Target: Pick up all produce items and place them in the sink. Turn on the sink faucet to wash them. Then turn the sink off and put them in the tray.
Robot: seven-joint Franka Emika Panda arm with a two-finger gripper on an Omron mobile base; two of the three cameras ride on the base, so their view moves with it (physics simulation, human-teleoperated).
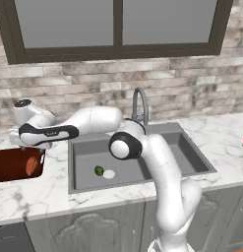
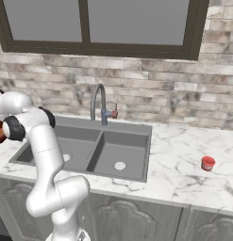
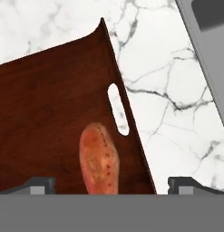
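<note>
At the far left we see the dark reddish-brown tray sitting on the marble counter, just left of the sink. The orange-red vegetable lies inside the tray near its right wall; from the hand camera it rests on the tray floor just beside the wall with the slot handle. Our tool hovers over the tray, its fingertips spread wide on either side of the vegetable without touching it, so the tool is released and holds nothing. Moving right, the round dark-green fruit sits in the left basin of the sink, just beside the pale drain. Behind the basins rises the grey gooseneck faucet. Farther right on the counter, well apart from the sink, stands a small red cup.
</note>
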